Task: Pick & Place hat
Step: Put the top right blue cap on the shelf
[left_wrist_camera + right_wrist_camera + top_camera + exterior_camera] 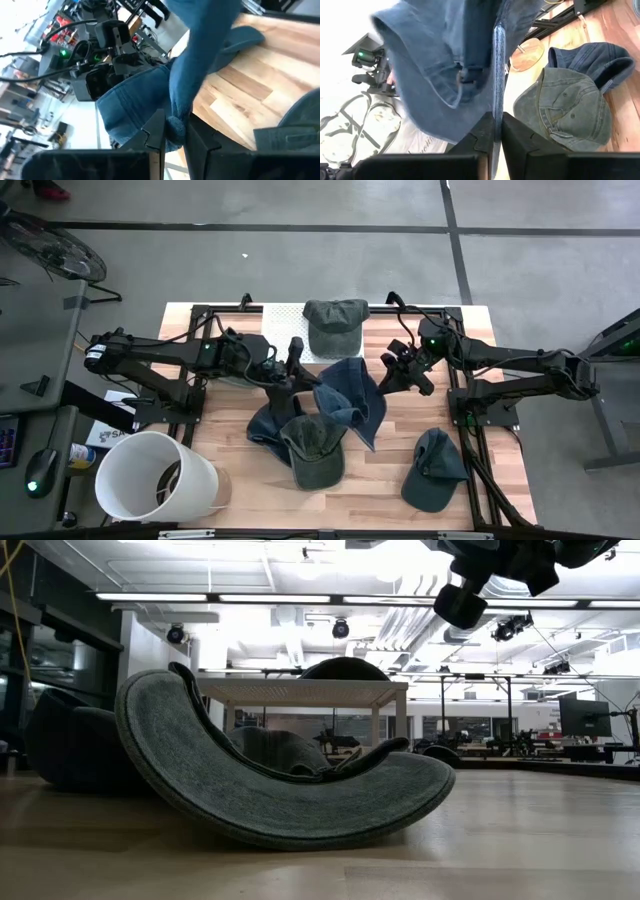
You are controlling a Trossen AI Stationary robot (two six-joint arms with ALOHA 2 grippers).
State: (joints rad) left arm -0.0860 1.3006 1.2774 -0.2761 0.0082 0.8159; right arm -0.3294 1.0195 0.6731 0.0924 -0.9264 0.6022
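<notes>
The left gripper [172,137] is pressed together on a bunched fold of the blue cap [352,395], the denim being pinched between its two dark fingers [155,132]. The right gripper [497,132] is likewise closed on a thin edge of the same cap, the cloth being clamped flat between its fingers [517,137]. The blue cap is thus held off the wooden table [500,490] by both grippers, stretched and sagging between them, just above the heap of caps at the table's middle.

The cap is judged to be light, soft and limp: it drapes and folds where it is unsupported, so only the brim can be expected to keep any shape. A hold on the brim or on a seam edge is judged the surest, since loose crown cloth may slip out of a narrow pinch.

The left arm is stretched across the table toward the blue cap, its wrist held high and nearly level; the right arm is reached in from the opposite side, its wrist raised beside the cap.

Beneath the blue cap an olive cap [312,448] lies on a dark navy cap [265,425]. Beyond the blue cap, by the far edge, a grey-green cap [335,320] rests, and a teal cap [433,470] lies nearer the front. A white bucket [150,480] stands off the table's corner.
</notes>
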